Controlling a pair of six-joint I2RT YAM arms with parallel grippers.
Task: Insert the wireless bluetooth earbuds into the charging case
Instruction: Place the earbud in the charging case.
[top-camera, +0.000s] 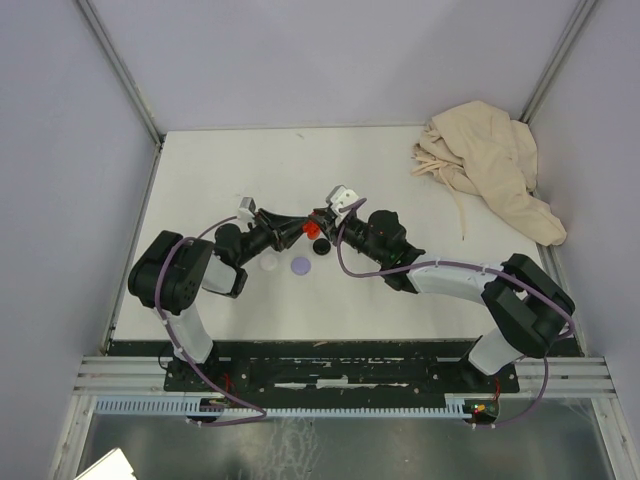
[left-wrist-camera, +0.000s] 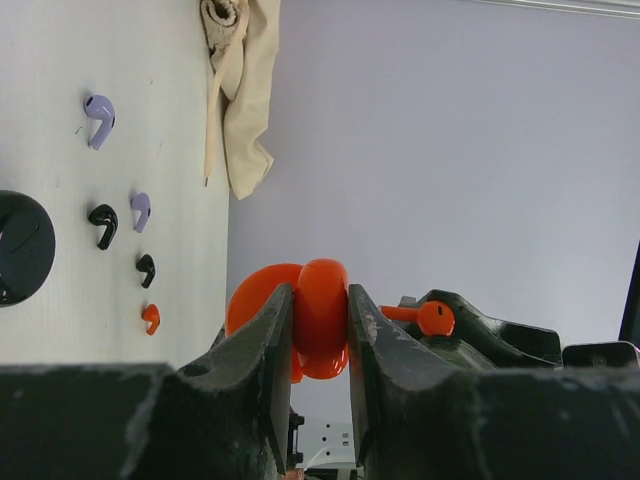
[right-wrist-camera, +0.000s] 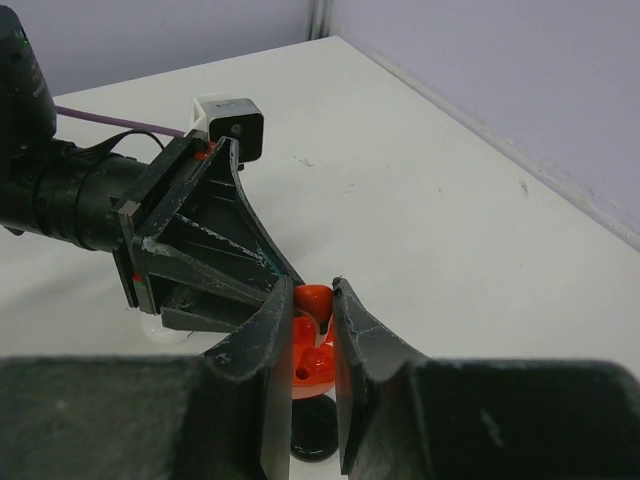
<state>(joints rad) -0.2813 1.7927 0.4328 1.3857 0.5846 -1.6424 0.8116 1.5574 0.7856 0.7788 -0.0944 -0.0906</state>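
A white surface (top-camera: 400, 180) between pale lavender walls, with a beige cloth (top-camera: 485, 160) pushed into the far corner. From above, the left hand (top-camera: 291, 229) and right hand (top-camera: 322, 222) meet tip to tip at the middle.

The left wrist view shows the left hand holding the open red case (left-wrist-camera: 320, 325) above the surface — steadying it as a target, I judge. A lavender earbud (left-wrist-camera: 99, 118) and others lie loose on the surface.

The right wrist view shows the right hand pinching a red earbud (right-wrist-camera: 313, 300) just above the case — lined up, it seems, for its socket.

Open red case (left-wrist-camera: 320, 322) — red earbud (left-wrist-camera: 435, 318) just beside, five earbuds (left-wrist-camera: 103, 225) lying loose
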